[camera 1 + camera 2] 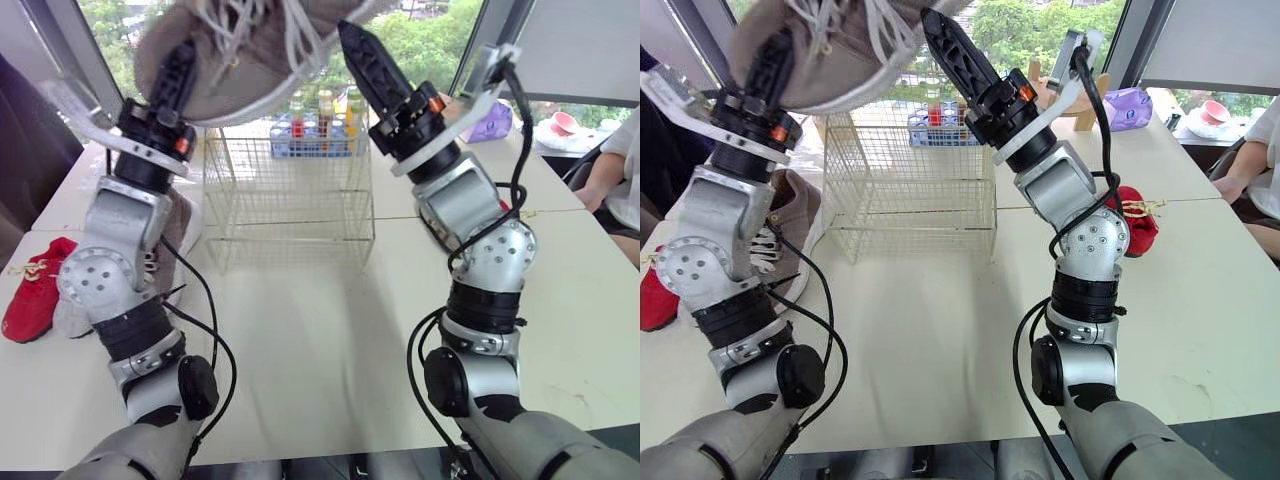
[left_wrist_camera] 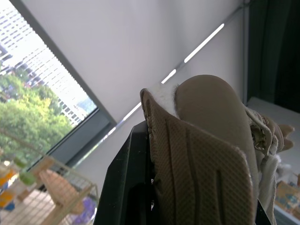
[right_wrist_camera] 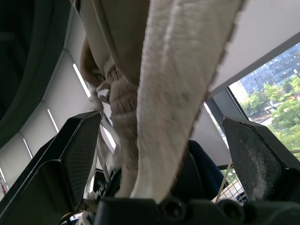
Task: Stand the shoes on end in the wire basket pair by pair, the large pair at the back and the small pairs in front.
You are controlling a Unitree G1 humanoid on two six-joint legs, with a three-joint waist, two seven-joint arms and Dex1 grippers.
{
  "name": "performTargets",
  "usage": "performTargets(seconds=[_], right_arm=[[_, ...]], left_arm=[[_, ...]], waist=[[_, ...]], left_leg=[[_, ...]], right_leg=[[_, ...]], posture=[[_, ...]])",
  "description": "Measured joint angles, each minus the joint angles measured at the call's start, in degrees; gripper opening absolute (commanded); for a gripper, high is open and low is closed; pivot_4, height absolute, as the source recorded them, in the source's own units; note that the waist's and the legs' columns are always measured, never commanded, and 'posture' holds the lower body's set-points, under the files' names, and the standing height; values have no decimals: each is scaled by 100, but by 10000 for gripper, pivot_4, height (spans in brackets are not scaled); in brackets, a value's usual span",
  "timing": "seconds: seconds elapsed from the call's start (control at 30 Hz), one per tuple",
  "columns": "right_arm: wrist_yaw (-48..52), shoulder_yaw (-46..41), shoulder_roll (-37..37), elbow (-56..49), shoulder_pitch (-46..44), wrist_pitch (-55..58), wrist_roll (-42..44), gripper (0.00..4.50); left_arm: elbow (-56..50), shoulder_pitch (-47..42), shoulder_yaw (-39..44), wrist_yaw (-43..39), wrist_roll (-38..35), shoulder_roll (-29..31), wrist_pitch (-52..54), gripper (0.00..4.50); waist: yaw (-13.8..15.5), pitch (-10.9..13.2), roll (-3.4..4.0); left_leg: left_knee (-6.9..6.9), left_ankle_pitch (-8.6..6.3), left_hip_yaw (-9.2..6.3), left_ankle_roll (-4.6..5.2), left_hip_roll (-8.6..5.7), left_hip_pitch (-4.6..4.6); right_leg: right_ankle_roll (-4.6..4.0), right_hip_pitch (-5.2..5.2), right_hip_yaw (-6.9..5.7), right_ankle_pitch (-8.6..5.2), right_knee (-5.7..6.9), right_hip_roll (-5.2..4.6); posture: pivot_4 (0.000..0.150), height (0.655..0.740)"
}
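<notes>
**Item:** large beige shoe (image 1: 245,55), laced, with a fabric upper and a ribbed sole.

**Location:** it is hanging high over the wire basket (image 1: 290,190), which is standing at the far middle of the table (image 1: 300,340) and is holding nothing.

**Holders:** the left gripper (image 1: 180,72) is clamping the shoe, with one black finger pressing flat against the sole. The right gripper (image 1: 363,55) is reaching in from the right. Its fingers are spreading wide on either side of the shoe's edge and are not pinching it.

**Handling (judged):** the shoe is probably light. The upper is looking soft and yielding, the sole firmer and less slippery. White laces are dangling loose and could be catching on the wire. The stiffer heel or sole edge is looking like the better hold.

**Also lying on the table:**
- a second beige shoe (image 1: 790,215), just left of the basket
- a red shoe (image 1: 35,290), further left
- another red shoe (image 1: 1137,222), to the right
</notes>
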Motion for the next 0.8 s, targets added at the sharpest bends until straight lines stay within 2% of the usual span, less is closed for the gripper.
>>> performTargets(seconds=[0.2,0.3,0.37,0.43,0.47,0.5,0.57,0.63,0.77,0.8], right_arm=[[147,142,5,116,-22,-134,-65,44162],[181,161,4,217,-22,-219,-114,37067],[219,167,1,287,-24,-275,-124,27448],[261,185,-5,321,-31,-298,-129,19759],[296,196,-12,340,-37,-302,-131,17058],[365,212,-33,382,-51,-296,-130,16412],[529,232,-128,471,-95,-273,-123,16402],[661,244,-289,571,-203,-252,-148,16402],[1170,238,-793,1247,-899,-389,-463,16402],[1437,265,-1040,1504,-1169,-506,-648,16402]], left_arm=[[-163,382,-384,-39,-209,-41,-42,5135],[-168,523,-430,-86,-262,-13,-71,5135],[-212,541,-462,-107,-276,56,-112,5135],[-264,591,-481,-123,-287,88,-157,5135],[-275,610,-499,-125,-290,106,-186,5135],[-293,626,-520,-131,-290,142,-216,5135],[-362,674,-592,-151,-242,267,-264,15280],[-462,796,-668,-166,-238,474,-226,23382],[-758,1140,-803,-58,-252,989,-30,43567],[-890,1331,-835,-7,-261,1289,108,43567]], waist=[[-26,0,0],[-17,0,0],[-14,0,0],[-8,0,0],[-5,0,0],[-5,0,0],[-8,0,0],[-14,1,1],[-21,2,2],[-30,3,4]], left_leg=[[-2,0,-1,0,3,4],[-1,0,-2,0,4,4],[-1,0,-1,0,4,4],[-1,0,-1,0,4,3],[-1,0,-2,0,4,3],[-1,0,-1,0,4,3],[-1,0,-2,0,3,3],[-2,0,-2,0,4,3],[-2,0,-2,1,5,3],[-6,0,0,1,5,2]], right_leg=[[-1,-2,0,-1,1,6],[-1,-2,0,-1,1,8],[-1,-2,0,-1,0,8],[-1,-1,0,-1,-1,8],[-1,-1,0,-1,-1,8],[-1,-1,0,-1,-1,7],[-1,-1,0,-1,-1,7],[-1,-2,0,-1,-1,8],[-2,-5,0,-2,-1,9],[-2,-8,2,-2,-1,9]], posture=[[1500,7400],[1500,7400],[1500,7400],[1500,7400],[1500,7400],[1500,7400],[1500,7400],[1500,7400],[1500,7400],[1500,7400]])
